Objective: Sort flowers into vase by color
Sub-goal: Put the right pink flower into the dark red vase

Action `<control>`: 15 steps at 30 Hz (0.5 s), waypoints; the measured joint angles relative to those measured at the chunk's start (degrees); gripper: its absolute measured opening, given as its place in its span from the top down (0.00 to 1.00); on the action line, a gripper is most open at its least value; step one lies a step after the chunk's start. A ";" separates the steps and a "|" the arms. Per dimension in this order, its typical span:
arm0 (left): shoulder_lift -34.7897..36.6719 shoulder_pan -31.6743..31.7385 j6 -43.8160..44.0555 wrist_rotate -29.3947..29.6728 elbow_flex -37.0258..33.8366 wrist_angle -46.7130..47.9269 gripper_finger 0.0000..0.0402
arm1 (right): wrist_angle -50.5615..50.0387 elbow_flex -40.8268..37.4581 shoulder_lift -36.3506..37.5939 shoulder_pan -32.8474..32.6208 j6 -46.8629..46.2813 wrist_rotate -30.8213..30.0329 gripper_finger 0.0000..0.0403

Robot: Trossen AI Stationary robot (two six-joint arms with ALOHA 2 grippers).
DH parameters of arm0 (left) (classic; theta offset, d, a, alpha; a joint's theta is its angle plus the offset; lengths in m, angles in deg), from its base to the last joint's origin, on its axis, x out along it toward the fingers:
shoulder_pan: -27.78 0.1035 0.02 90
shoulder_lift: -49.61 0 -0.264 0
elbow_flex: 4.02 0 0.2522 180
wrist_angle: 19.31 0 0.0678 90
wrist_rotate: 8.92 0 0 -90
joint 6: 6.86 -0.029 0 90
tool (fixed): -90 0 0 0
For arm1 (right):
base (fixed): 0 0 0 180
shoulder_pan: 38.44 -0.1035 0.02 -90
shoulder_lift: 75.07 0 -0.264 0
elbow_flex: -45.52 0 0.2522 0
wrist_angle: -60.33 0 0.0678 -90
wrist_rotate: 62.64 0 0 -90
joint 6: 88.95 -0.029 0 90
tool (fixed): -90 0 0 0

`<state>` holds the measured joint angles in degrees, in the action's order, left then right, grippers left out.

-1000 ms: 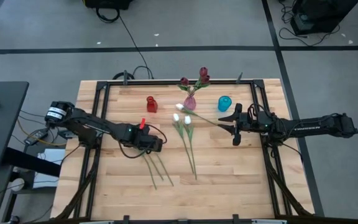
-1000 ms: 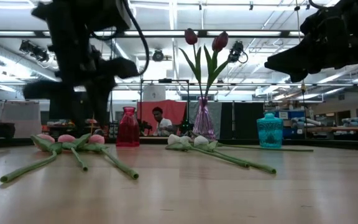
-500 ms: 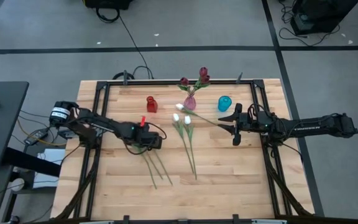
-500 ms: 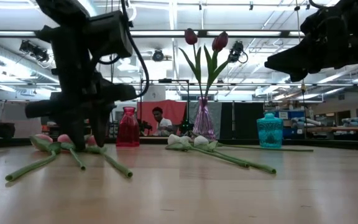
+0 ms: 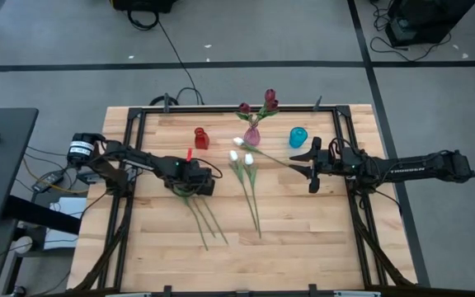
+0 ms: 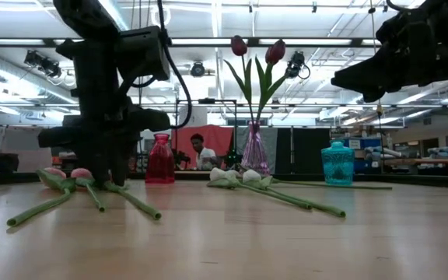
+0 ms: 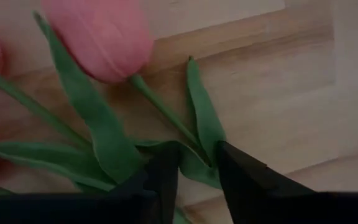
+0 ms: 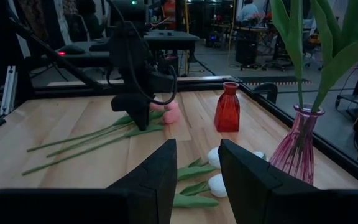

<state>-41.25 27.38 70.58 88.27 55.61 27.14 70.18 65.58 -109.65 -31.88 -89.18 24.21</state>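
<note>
Pale wood table [image 5: 303, 239] fills my overhead view. My left hand [image 5: 190, 191] is down at the left-centre pile of pink flowers [image 6: 80, 173], its fingers [image 7: 244, 180] drawn narrow around a green stem [image 7: 166, 115] and leaf (whether it is truly pinched I cannot tell). My right hand [image 5: 313, 168] hangs at the right side, fingers apart, holding nothing. White flowers [image 5: 239, 157] lie mid-table. At the far edge, dark red flowers [image 5: 268, 100] stand in the purple vase [image 5: 252, 135], between the red vase [image 5: 200, 138] and blue vase [image 5: 298, 136].
</note>
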 joint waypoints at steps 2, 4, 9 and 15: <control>-0.11 0.00 -0.94 0.69 0.61 0.62 0.77 | -0.02 0.00 0.00 0.00 0.00 -0.03 0.67; -0.23 0.12 -2.26 1.57 1.01 0.57 0.82 | 0.00 0.00 0.00 0.00 0.00 -0.05 0.67; -0.27 0.22 -5.13 2.44 1.11 -1.49 0.96 | -0.02 0.00 0.00 0.00 0.00 -0.07 0.67; 0.33 0.17 -6.85 0.55 1.16 -6.22 0.98 | -0.94 0.00 0.00 0.00 0.34 -0.24 0.67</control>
<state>-40.92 27.55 63.73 88.82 56.77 20.92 69.24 65.58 -109.65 -31.88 -88.83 23.97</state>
